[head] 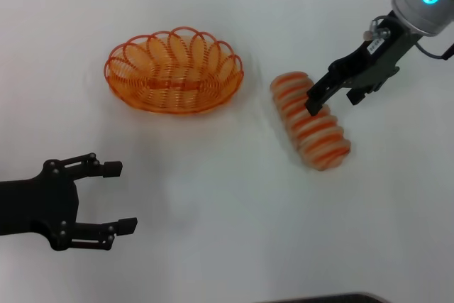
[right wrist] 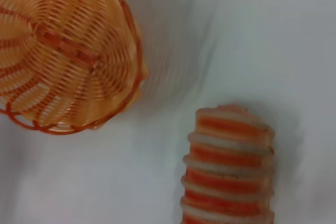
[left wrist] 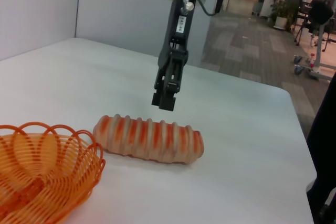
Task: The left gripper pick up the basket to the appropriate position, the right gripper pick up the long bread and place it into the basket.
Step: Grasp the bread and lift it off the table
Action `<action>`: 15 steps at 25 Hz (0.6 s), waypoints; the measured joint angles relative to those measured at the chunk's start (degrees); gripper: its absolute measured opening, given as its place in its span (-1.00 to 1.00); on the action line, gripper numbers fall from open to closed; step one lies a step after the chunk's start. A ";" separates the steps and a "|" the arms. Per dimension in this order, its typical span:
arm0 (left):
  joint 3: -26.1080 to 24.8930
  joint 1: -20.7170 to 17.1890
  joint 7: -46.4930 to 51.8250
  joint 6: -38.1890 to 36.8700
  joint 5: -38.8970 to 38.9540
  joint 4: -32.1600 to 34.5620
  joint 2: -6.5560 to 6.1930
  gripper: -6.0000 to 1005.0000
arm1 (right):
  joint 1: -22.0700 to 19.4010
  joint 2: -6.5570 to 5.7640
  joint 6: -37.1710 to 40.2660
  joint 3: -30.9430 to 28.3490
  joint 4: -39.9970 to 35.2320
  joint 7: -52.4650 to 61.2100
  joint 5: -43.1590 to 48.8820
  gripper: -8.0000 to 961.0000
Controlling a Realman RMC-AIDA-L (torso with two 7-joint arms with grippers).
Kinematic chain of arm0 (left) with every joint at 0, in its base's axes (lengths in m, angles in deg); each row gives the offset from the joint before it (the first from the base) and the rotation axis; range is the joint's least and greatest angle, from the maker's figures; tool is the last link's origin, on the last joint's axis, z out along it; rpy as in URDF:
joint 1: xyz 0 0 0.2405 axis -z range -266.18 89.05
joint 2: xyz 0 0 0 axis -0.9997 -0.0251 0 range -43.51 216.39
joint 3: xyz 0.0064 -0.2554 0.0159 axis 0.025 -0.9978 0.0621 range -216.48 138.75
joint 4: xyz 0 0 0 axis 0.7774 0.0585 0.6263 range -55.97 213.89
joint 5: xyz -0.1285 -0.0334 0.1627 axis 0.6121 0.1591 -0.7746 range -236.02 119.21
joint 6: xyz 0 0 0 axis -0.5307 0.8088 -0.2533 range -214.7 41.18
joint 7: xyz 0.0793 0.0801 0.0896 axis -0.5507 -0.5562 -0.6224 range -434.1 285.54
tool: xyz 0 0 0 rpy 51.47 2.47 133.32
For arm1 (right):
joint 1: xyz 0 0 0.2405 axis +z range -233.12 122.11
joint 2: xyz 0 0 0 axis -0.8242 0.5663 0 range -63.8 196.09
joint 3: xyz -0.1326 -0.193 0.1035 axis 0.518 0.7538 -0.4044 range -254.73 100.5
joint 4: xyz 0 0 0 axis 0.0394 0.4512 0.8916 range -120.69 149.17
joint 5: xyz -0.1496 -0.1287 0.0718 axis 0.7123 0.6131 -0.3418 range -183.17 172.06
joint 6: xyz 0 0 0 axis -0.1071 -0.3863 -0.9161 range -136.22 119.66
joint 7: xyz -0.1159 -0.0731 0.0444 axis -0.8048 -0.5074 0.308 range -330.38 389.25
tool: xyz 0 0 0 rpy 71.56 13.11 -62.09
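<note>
Bread pickup stage: right gripper [head: 332, 95], jaws open, hovers above the long bread [head: 311, 120]; next descend and clamp, while left gripper [head: 117, 196] waits open, basket [head: 174, 71] empty.

Orange wire basket [head: 174, 71] upright, empty on table. Striped long bread [head: 311, 120] lying flat at its 4 o'clock, apart.

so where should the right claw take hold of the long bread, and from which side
Around the middle of the long bread, coming straight down from above. It lies flat on the table, apart from the basket, so its top and both long sides are free. Closing across the narrow width suits the round body, and a central grip should keep it level. The right claw hangs just above it.
</note>
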 joint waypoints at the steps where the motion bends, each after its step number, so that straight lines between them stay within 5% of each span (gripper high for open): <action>1: 0.02 0.03 0.00 0.03 0.00 -0.02 0.00 0.83 | 0.26 0.24 -0.41 1.14 0.07 1.03 0.02 0.97; 15: 0.26 0.20 0.01 0.94 0.01 -0.55 0.15 0.82 | 2.80 1.67 -5.20 6.62 3.39 6.51 0.23 0.96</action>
